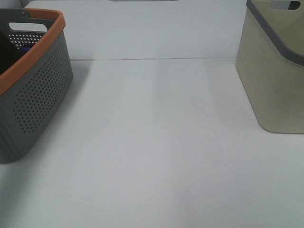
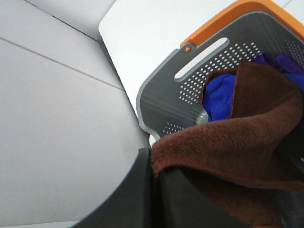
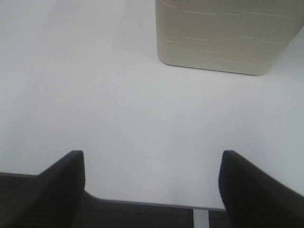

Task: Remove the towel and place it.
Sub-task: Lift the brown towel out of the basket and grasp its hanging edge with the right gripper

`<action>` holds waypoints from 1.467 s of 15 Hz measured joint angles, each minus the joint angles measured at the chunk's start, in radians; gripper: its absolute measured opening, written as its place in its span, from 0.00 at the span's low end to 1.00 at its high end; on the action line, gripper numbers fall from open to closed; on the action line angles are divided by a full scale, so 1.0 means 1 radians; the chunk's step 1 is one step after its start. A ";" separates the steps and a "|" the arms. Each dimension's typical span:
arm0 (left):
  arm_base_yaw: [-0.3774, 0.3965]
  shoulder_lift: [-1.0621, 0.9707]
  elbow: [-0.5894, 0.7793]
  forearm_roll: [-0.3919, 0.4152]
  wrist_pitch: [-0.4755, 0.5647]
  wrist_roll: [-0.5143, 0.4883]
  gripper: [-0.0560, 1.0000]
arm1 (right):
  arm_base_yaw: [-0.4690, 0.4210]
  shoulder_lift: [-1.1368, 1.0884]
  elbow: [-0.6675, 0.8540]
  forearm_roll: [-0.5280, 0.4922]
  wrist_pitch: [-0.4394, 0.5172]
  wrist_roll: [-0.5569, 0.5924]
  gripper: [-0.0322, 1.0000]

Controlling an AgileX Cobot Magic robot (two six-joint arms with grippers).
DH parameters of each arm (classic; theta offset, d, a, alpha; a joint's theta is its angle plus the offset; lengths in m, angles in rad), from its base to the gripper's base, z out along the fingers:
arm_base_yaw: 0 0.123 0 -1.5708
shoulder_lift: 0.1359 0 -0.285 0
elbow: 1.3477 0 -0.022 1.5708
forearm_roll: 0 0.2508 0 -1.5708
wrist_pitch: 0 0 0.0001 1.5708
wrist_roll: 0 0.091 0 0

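We note left gripper clamped on towel, which hangs from its tips over the basket. Right gripper tilts down at table edge, jaws wide apart, bin ahead.

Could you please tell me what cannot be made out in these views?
- Exterior high view: the grey perforated basket with orange rim is cut by the left edge; its wall hides most of its contents.
- Left wrist view: the dark brown terry towel hides most of the blue cloth.
- Right wrist view: the beige plastic bin is cut by the edge, inside unseen.
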 joint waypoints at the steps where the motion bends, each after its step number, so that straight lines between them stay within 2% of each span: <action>1: -0.020 -0.021 0.000 0.000 0.000 0.000 0.05 | 0.000 0.000 0.000 0.000 0.000 0.000 0.78; 4: -0.082 -0.074 -0.007 -0.005 -0.009 0.000 0.05 | 0.000 0.000 0.000 0.000 0.000 0.000 0.78; 8: -0.158 -0.080 -0.117 -0.034 0.032 -0.032 0.05 | 0.000 0.000 0.000 0.000 0.000 0.000 0.78; 11: -0.180 -0.073 -0.312 -0.071 0.058 -0.104 0.05 | 0.000 0.000 0.000 0.006 0.000 0.000 0.78; 14: -0.180 0.004 -0.482 -0.157 0.163 -0.101 0.05 | 0.000 0.001 0.000 0.007 0.000 0.000 0.78; 16: -0.199 0.061 -0.544 -0.197 0.210 -0.071 0.05 | 0.000 0.028 -0.001 0.030 -0.005 -0.005 0.78; 17: -0.236 0.091 -0.565 -0.205 0.229 -0.032 0.05 | 0.000 0.065 -0.004 0.066 -0.013 -0.033 0.78; 19: -0.321 0.138 -0.573 -0.210 0.241 0.079 0.05 | 0.000 0.146 -0.013 0.179 -0.065 -0.160 0.78; 21: -0.399 0.185 -0.573 -0.214 0.241 0.148 0.05 | 0.000 0.247 -0.014 0.367 -0.150 -0.361 0.78; 22: -0.444 0.216 -0.573 -0.213 0.234 0.161 0.05 | 0.000 0.328 -0.014 0.498 -0.206 -0.544 0.78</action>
